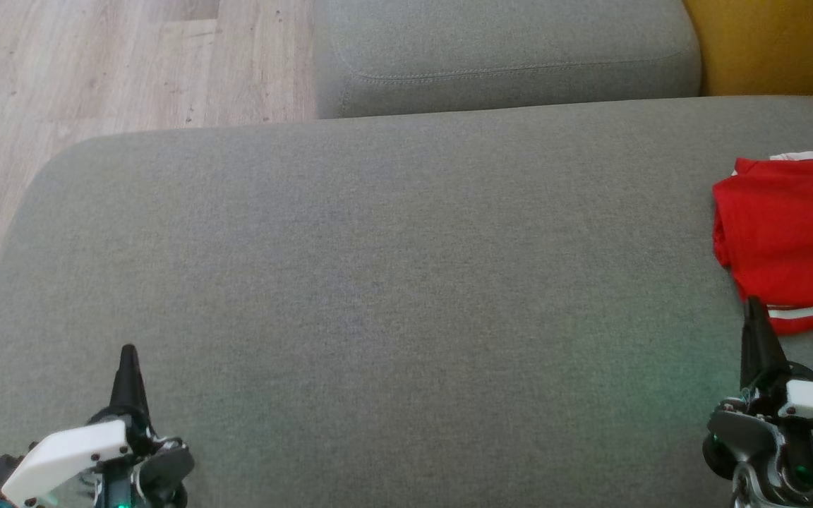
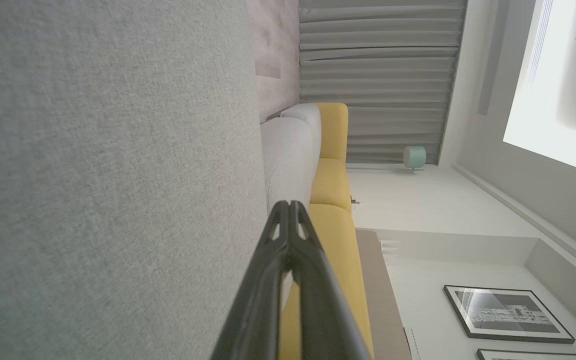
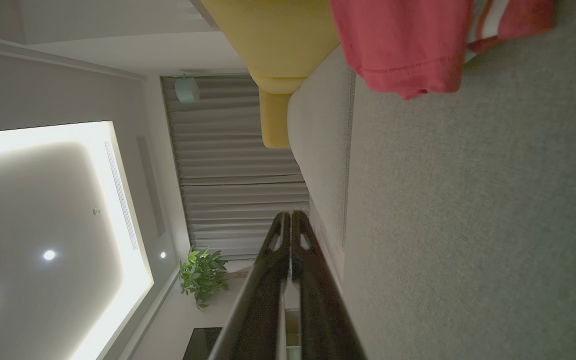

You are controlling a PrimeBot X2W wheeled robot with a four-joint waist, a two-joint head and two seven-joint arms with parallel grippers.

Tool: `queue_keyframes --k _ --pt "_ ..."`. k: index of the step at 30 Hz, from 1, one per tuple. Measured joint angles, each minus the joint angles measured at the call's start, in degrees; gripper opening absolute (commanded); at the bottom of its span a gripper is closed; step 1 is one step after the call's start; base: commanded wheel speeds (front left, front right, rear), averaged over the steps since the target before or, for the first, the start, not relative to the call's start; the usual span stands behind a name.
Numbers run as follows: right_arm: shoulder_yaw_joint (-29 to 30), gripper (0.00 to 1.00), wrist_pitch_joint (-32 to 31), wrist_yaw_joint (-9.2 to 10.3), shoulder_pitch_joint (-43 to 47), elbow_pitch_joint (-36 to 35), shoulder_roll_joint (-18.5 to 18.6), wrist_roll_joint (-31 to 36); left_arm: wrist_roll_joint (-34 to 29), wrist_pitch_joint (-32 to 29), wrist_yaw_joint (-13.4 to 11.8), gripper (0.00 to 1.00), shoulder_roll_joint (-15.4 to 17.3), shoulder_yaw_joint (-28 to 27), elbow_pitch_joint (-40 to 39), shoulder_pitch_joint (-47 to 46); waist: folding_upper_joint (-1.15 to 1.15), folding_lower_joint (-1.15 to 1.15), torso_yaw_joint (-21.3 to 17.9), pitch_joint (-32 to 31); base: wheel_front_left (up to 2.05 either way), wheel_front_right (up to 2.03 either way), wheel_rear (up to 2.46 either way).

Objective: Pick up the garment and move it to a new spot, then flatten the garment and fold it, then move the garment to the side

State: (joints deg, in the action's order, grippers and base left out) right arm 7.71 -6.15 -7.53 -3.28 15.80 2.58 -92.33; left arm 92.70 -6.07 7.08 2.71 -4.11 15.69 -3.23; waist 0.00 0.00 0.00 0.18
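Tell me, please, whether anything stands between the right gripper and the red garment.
Nothing visible does: the shut right gripper points at the near edge of the red garment, which lies on the grey cushion.

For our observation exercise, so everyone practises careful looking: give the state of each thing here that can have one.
red garment: folded, lying on the grey cushion, not held.
left gripper: shut, empty.
right gripper: shut, empty.
curtains: drawn.
ceiling lights: on.
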Motion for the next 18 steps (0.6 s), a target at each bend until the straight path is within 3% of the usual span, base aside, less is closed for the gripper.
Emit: queue_keyframes --k 18 --pt "0.01 0.00 0.00 0.00 0.00 0.00 0.00 0.00 0.00 0.00 0.01 0.00 -0.01 -0.02 0.00 0.00 0.00 0.00 0.00 0.00 0.00 0.00 0.00"
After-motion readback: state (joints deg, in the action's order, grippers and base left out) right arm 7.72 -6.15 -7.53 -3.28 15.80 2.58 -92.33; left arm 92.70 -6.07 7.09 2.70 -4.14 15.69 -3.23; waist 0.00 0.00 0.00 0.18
